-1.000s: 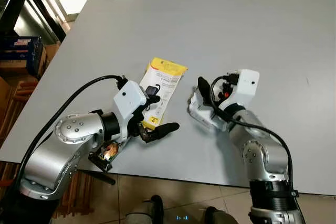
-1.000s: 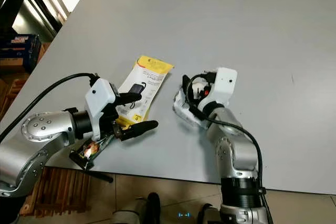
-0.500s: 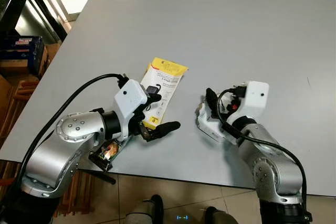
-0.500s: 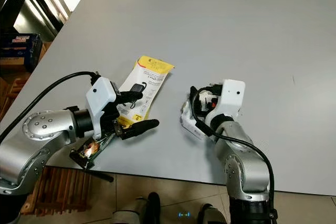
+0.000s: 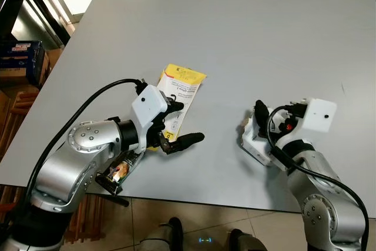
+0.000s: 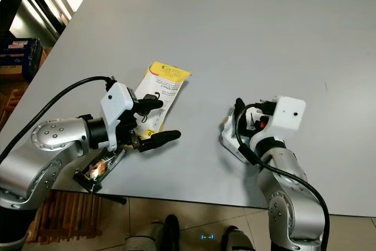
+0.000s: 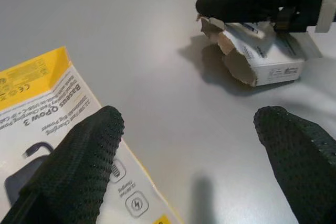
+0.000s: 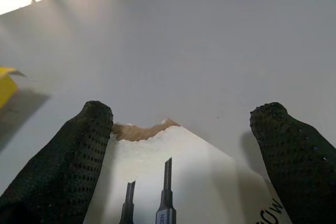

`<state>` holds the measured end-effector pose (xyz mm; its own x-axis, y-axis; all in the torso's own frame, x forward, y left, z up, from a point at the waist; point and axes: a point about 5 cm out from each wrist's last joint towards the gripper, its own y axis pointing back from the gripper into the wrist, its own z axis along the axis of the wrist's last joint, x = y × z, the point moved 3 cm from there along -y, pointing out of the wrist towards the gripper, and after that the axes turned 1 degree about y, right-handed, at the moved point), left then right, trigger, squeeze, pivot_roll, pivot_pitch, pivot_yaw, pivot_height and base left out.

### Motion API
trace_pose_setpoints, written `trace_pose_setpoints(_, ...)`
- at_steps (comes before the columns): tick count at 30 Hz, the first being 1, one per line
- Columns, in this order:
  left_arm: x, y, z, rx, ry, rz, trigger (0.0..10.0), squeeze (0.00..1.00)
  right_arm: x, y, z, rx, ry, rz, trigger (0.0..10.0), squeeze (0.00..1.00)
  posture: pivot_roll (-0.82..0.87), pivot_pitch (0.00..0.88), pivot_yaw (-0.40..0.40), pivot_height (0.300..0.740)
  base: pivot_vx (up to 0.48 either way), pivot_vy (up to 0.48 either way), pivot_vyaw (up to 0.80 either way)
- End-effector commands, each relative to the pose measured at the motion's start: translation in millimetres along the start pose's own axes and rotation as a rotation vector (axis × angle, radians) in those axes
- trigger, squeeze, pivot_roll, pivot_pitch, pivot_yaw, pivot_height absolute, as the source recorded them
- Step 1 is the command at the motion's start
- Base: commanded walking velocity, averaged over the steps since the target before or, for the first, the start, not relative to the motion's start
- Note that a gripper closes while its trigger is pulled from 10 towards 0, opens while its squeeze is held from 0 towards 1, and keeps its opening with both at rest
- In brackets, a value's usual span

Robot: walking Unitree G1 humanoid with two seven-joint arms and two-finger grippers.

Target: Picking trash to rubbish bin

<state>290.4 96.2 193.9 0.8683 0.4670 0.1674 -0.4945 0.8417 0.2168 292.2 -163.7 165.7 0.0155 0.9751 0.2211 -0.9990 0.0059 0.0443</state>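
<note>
Two pieces of trash lie on the grey tabletop [image 5: 247, 39], one at each tool.

Left tool [image 5: 178, 123] sits at about 8 o'clock on the tabletop with its two black fingers spread apart, gripping nothing; one finger rests over the near end of the yellow-and-white package [image 5: 178, 90], the other lies on bare tabletop just beside it. That package lies flat, its yellow end pointing toward 12 o'clock. Right tool [image 6: 237, 123] is at about 5 o'clock, near the front edge, fingers parted to either side of the torn white box [image 7: 262, 56] without clamping it; the box rests on the tabletop, its ripped brown edge facing away from the wrist. Package and box are well apart. A small wrapper [image 5: 120, 170] sticks out under the left forearm at the tabletop's front edge.
</note>
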Motion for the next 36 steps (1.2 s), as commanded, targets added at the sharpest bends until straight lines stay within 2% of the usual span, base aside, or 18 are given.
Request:
trace_pose_setpoints(1, -0.8, -2.6, 1, 0.002, -0.021, -0.022, 10.0, 0.00, 3.6, 4.3, 7, -0.041, -0.002, 0.012, 10.0, 0.00, 0.01, 0.188, 0.130, 0.740, 0.000, 0.000, 0.00)
trace_pose_setpoints(9, -0.5, -14.2, 3, -0.024, -0.022, -0.037, 10.0, 0.00, 8.2, 4.2, 35, -0.185, 0.057, 0.019, 10.0, 0.00, -0.03, 0.166, 0.128, 0.740, 0.000, 0.000, 0.00)
trace_pose_setpoints(13, -1.4, -17.2, 1, -0.035, -0.017, -0.040, 10.0, 0.00, 10.0, 4.5, 44, -0.220, 0.069, 0.034, 10.0, 0.00, -0.04, 0.163, 0.122, 0.740, 0.000, 0.000, 0.00)
trace_pose_setpoints(19, -1.9, -18.8, 1, -0.040, -0.017, -0.040, 10.0, 0.00, 7.7, 5.5, 42, -0.199, 0.057, 0.033, 10.0, 0.00, -0.04, 0.162, 0.117, 0.740, 0.000, 0.000, 0.00)
trace_pose_setpoints(26, -0.4, -19.6, 2, -0.044, -0.030, -0.048, 10.0, 0.00, 1.9, 20.5, 36, -0.160, 0.003, 0.027, 10.0, 0.00, -0.06, 0.159, 0.118, 0.740, 0.000, 0.000, 0.00)
trace_pose_setpoints(29, -2.2, -19.4, 5, -0.036, -0.039, -0.107, 10.0, 0.00, -3.9, 30.4, 26, -0.123, -0.009, 0.010, 10.0, 0.00, -0.08, 0.156, 0.137, 0.740, 0.000, 0.000, 0.00)
trace_pose_setpoints(36, -0.6, -22.7, 1, -0.024, -0.040, -0.119, 10.0, 0.00, -4.7, 31.2, 24, -0.113, -0.042, -0.005, 10.0, 0.00, -0.09, 0.146, 0.146, 0.740, 0.000, 0.000, 0.00)
